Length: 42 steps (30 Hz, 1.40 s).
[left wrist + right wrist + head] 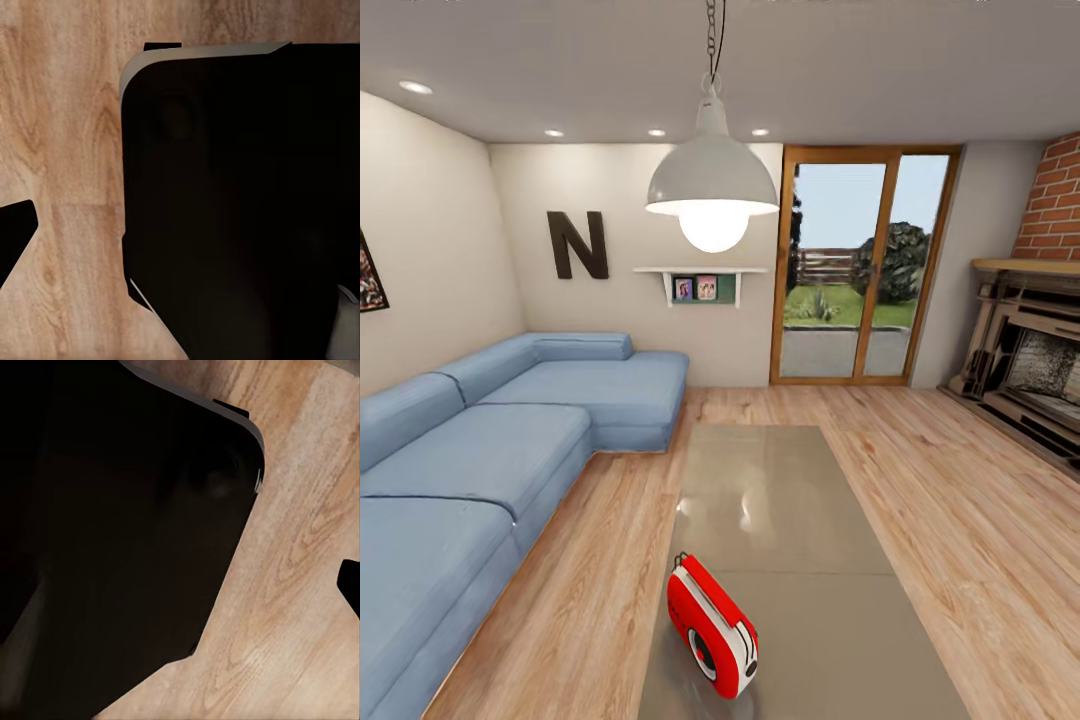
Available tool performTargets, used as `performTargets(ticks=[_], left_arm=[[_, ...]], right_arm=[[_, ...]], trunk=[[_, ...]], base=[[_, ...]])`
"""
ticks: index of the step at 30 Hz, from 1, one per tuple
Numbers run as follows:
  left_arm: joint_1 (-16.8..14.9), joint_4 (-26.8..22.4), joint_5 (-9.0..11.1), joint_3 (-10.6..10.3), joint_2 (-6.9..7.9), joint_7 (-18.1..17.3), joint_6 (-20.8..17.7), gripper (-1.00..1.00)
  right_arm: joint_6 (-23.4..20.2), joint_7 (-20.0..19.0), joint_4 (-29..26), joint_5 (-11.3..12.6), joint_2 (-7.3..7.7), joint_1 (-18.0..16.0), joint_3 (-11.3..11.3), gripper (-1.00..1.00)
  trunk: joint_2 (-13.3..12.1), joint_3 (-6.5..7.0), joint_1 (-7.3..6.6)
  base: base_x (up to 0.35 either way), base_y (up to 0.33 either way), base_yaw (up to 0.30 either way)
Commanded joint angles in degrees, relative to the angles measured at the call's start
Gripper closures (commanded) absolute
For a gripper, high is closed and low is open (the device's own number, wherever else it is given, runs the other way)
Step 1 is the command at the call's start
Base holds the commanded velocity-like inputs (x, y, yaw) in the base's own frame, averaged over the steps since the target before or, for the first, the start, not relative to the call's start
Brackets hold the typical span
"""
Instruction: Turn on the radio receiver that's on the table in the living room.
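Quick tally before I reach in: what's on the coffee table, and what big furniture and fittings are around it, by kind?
Radio receiver on the table: 1
Sofa: 1
Hanging lamp: 1
Fireplace: 1
Wall shelf: 1
Total: 5, plus the table

Blue L-shaped sofa [490, 450] fills nine o'clock on the plank floor [960, 500]. Black N [577, 244] and shelf [702, 272] at twelve; glass doors [865, 265] at one, brick fireplace [1035, 340] at three. Pendant lamp [712, 185] glows overhead.
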<state>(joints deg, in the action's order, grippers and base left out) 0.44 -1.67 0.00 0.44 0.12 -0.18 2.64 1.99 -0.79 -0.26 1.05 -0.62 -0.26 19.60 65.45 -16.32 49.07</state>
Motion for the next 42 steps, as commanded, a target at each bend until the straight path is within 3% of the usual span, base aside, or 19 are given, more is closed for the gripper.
performTargets(ticks=[1,42], left_arm=[[0.0,0.0,0.0,0.0,-0.01,0.0,0.0,-1.0],[0.0,0.0,0.0,-0.1,0.02,0.0,0.0,-1.0]], right_arm=[[0.0,0.0,0.0,0.0,0.0,0.0,0.0,-1.0],[-0.1,0.0,0.0,0.0,0.0,0.0,0.2,-1.0]], trunk=[[-0.4,0.19,-0.23],[-16.9,4.15,-9.23]], base=[[0.0,0.0,0.0],[0.0,0.0,0.0]])
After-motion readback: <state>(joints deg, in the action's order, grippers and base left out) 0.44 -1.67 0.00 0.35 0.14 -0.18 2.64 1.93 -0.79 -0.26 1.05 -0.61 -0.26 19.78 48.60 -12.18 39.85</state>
